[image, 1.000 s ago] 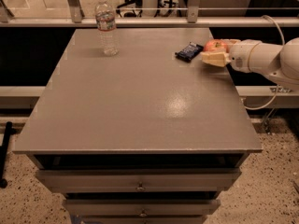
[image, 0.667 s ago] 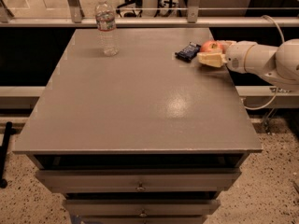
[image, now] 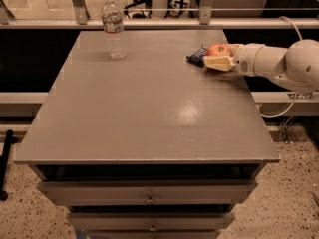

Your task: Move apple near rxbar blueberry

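Observation:
The red and yellowish apple [image: 218, 50] sits between the pale fingers of my gripper [image: 217, 57] at the far right of the grey table [image: 149, 108]. The gripper is opening around the apple and comes in from the right on a white arm [image: 279, 63]. The rxbar blueberry [image: 198, 55], a dark navy bar, lies flat on the table just left of the apple, touching or nearly touching the fingertips. The apple's lower part is hidden by a finger.
A clear plastic water bottle [image: 113, 28] stands upright at the table's far left. A railing [image: 149, 23] runs behind the table. Drawers [image: 149, 198] are below the front edge. A cable [image: 294, 29] hangs by the arm.
The gripper with the apple has shifted slightly left, closer to the navy bar. The bottle and bar have not moved.

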Action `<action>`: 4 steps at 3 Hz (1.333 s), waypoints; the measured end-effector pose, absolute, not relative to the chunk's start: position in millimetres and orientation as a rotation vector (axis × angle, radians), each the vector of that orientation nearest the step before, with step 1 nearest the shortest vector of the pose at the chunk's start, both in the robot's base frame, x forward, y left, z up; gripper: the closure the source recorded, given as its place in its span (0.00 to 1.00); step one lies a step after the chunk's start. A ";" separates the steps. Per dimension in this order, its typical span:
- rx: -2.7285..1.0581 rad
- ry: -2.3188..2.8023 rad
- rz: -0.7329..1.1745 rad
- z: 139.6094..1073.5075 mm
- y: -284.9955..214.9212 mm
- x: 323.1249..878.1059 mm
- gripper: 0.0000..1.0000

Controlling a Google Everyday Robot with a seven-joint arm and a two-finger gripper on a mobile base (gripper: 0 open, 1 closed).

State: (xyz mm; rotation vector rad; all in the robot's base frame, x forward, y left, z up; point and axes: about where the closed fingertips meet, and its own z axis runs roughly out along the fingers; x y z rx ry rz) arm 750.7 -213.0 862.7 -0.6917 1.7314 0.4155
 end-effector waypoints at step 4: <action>-0.777 1.739 0.425 898.7 -226.7 684.8 0.00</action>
